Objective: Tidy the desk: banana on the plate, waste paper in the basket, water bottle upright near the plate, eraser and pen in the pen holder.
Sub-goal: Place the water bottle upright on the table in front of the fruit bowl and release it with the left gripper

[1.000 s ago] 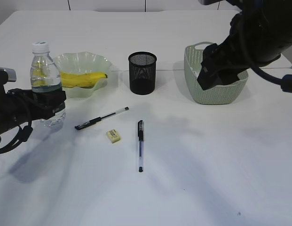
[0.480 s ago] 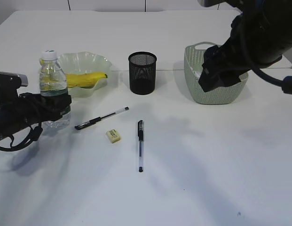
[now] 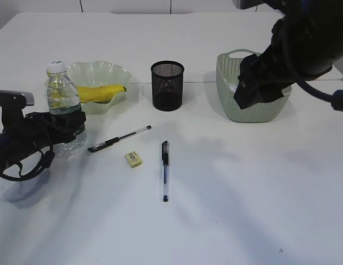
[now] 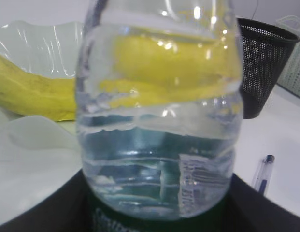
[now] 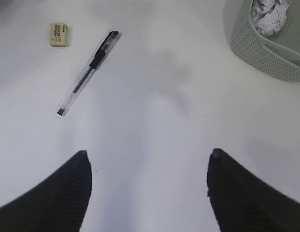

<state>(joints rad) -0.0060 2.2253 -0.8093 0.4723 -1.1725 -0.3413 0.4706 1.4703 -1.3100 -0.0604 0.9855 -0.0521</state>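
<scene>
My left gripper is shut on the water bottle at its dark label. The bottle is upright, just left of the plate, its base at or close to the desk. It fills the left wrist view, between the jaws. The banana lies in the plate. The waste paper lies in the basket. The eraser and two pens lie on the desk in front of the pen holder. My right gripper is open and empty, high above the desk near the basket.
In the right wrist view, one pen and the eraser lie at the upper left and the basket is at the upper right. The pen holder stands right of the bottle in the left wrist view.
My left gripper has carried the bottle to the right and down, closer to the plate. The right arm has hardly moved.
</scene>
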